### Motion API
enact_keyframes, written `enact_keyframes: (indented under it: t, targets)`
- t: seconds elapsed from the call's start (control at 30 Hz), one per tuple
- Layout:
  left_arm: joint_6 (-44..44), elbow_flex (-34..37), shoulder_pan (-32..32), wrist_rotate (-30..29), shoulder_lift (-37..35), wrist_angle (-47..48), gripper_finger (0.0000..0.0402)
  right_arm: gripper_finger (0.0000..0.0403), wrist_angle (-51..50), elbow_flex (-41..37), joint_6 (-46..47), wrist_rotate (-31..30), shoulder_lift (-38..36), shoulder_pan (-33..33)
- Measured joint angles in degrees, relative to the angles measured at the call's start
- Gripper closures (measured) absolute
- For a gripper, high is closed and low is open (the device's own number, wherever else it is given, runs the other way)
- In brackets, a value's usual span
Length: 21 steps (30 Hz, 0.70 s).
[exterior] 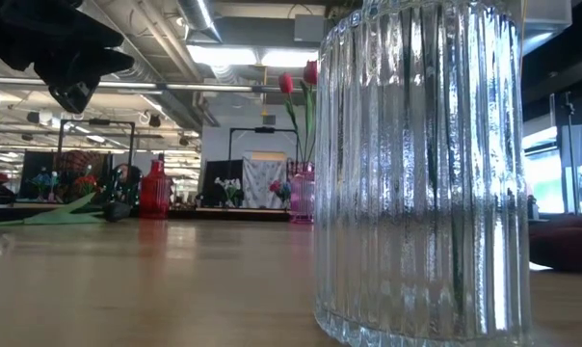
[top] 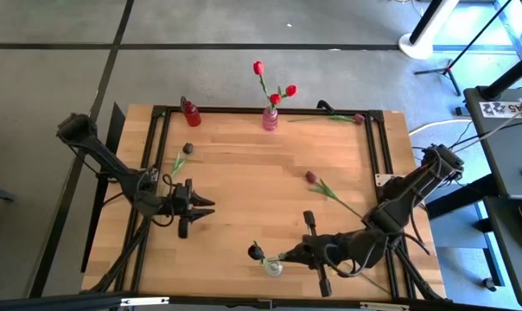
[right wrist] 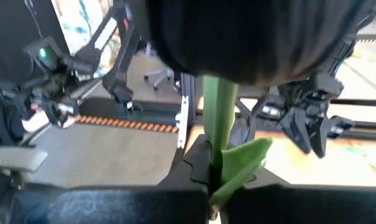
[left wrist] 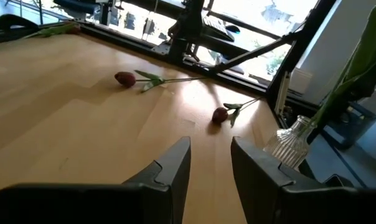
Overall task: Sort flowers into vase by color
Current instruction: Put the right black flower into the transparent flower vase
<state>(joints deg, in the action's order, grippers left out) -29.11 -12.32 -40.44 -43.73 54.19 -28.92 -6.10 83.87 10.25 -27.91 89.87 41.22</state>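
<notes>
My right gripper (top: 289, 255) is shut on a near-black tulip (top: 255, 251) over the clear ribbed vase (top: 272, 266) near the table's near edge. In the left wrist view, green stem and leaves (left wrist: 340, 87) rise slanting out of that vase (left wrist: 292, 142). My left gripper (top: 202, 207) hovers open left of centre, touching nothing. A pink vase (top: 270, 119) at the far edge holds three red tulips (top: 275, 97). Loose tulips lie flat on the wood: a dark one (top: 187, 149), a maroon one (top: 311, 177), and one at the far edge (top: 358, 117). My right gripper pinches the tulip's green stem (right wrist: 216, 134) between its two fingers, a short way below the dark head (right wrist: 263, 37). The fingers come in level from the table's right, across the stem. A leaf (right wrist: 245, 163) sticks out beside them. The tulip is lifted off the table and leans over the clear vase.
A red bottle vase (top: 191, 112) stands at the far left of the table. A black metal frame (top: 378, 138) rims the wooden top. Bare wood lies in the middle between the two arms. The clear vase (exterior: 421, 173) fills the low view's foreground.
</notes>
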Motion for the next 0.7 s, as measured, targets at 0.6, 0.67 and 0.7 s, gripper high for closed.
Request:
enact_keyframes:
  t: [0.6, 0.67, 0.7]
  targets:
    - [1.17, 0.0, -1.45, 0.4, 0.0, 0.8, 0.0289, 0.0402, -5.76, 1.83, 6.66, 5.04, -1.96, 0.42]
    - [1.02, 0.0, -1.21, 0.36, 0.0, 1.44, 0.0289, 0.0402, -7.29, 1.74, 7.97, 4.84, -1.79, 0.39]
    - [0.8, 0.0, -1.16, 0.36, 0.02, 1.66, 0.0289, 0.0402, -7.51, 1.75, 8.61, 4.24, -1.78, 0.38]
